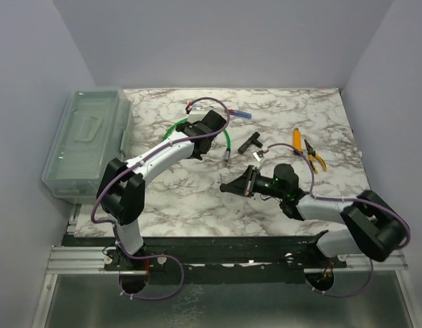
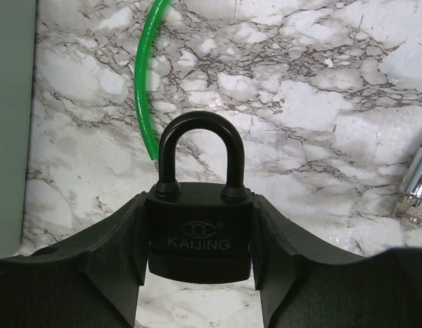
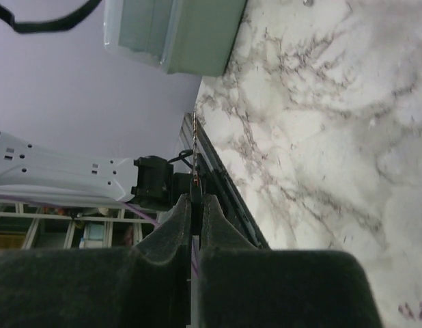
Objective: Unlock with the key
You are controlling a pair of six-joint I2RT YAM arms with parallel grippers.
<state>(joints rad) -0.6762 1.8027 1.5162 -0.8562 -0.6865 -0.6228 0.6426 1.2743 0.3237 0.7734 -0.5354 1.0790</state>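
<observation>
Marble table; left fingers clamp padlock, bottom edge visible; right fingers pinch key, edge-on.

Black padlock, green cable, grey-veined white marble table

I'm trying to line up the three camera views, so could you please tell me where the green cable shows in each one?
Top external: the green cable lies mid-table, just left of centre.
Left wrist: upper left, curving down to end beside the shackle of the padlock.
Right wrist: not in view.
Shared landmark: the clear plastic box at the table's left edge.
</observation>
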